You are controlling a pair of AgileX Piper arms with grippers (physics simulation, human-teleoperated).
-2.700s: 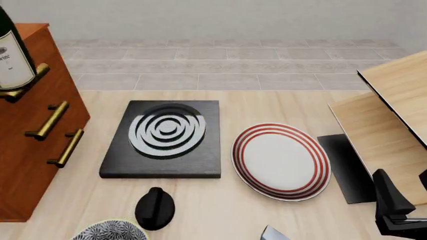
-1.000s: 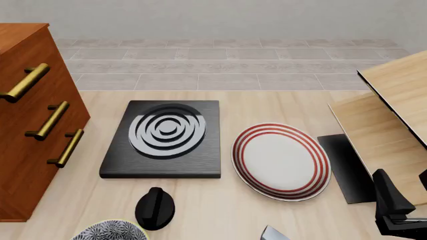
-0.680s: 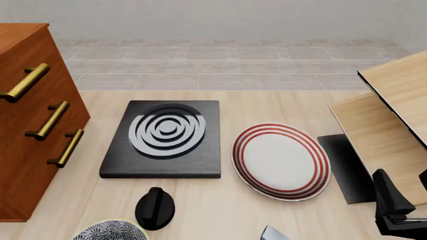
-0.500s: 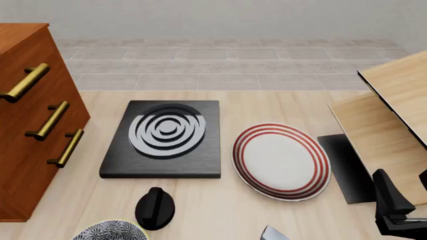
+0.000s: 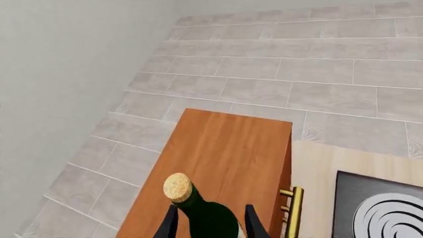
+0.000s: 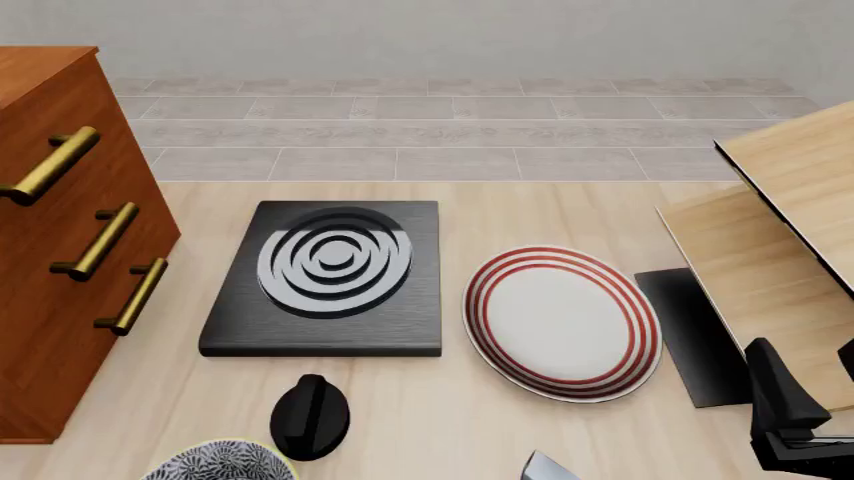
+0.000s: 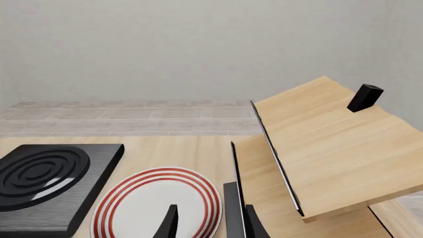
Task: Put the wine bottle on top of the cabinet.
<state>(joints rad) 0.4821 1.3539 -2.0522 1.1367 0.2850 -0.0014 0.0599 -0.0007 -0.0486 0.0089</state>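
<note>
Left gripper fingers stand open either side of the wine bottle on the cabinet; right gripper fingers apart.

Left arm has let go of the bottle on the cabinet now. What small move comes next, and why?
Probably back the open gripper away from the bottle. In the left wrist view the left gripper has its open fingers either side of the wine bottle, which stands on the cabinet top, cork up. The fingers are already open, so draw back clear of the bottle.
</note>
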